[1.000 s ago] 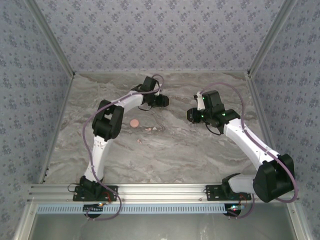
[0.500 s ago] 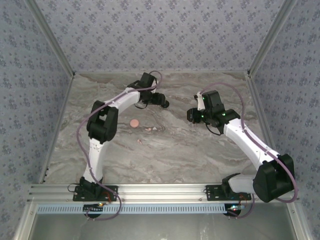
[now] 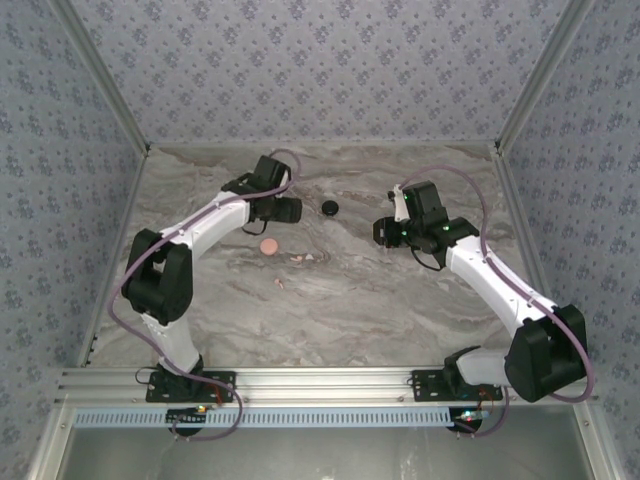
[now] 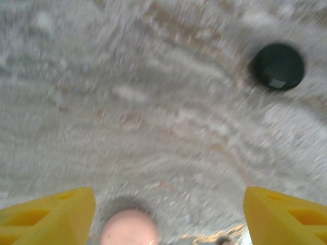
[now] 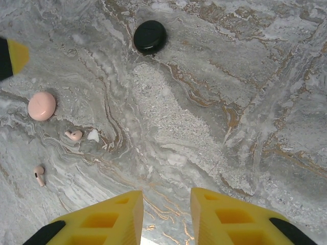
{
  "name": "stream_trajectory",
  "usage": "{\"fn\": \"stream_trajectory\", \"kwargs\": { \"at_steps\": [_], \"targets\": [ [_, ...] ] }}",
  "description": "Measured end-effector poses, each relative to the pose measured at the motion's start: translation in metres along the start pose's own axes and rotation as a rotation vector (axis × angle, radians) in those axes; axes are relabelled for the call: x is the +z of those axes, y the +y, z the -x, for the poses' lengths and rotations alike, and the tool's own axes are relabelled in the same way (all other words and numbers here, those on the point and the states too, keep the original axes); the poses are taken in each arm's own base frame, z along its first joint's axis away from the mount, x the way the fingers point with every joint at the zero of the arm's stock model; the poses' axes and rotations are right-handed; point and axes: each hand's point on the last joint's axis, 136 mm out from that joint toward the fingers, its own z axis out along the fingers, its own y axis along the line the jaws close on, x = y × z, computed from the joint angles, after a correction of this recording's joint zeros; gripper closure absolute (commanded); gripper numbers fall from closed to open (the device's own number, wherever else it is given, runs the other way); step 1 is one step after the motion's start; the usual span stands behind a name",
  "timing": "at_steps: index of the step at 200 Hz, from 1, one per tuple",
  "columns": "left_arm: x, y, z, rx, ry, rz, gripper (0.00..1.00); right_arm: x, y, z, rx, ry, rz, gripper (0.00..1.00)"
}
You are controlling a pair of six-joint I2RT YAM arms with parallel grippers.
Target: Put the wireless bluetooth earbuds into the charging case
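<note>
Jaws of my left gripper (image 4: 168, 204) stand wide and empty, the black case (image 4: 278, 66) at two o'clock. My right gripper (image 5: 166, 214) shows a narrow, empty gap. Two pink earbuds (image 5: 74, 135) lie on the table (image 5: 230, 102) at nine o'clock, near the pink case (image 5: 41, 105).

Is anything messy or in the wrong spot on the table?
Yes. Two little pink earbuds lie loose on the table, one near the pink case, the other farther off. They belong inside a case, yet it and the black case look closed.
</note>
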Motion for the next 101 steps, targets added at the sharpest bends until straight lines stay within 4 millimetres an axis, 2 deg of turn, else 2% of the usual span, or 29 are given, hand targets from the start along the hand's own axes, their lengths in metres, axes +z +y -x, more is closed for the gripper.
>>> {"fn": "stream_trajectory", "kwargs": {
  "at_steps": [24, 49, 70, 101],
  "targets": [
    [0.004, 0.013, -0.039, 0.002, 0.082, 0.036, 0.19, 0.000, 0.000, 0.000, 0.000, 0.001, 0.000, 0.68],
    [0.004, 0.021, -0.066, 0.009, 0.136, 0.051, 0.17, 0.000, 0.000, 0.000, 0.000, 0.002, -0.001, 0.68],
    [0.005, 0.024, -0.075, 0.014, 0.157, 0.056, 0.16, 0.001, 0.001, -0.001, -0.002, 0.003, 0.001, 0.67],
    [0.006, 0.027, -0.075, 0.021, 0.164, 0.051, 0.16, 0.001, 0.003, -0.002, -0.006, 0.005, 0.005, 0.67]
  ]
}}
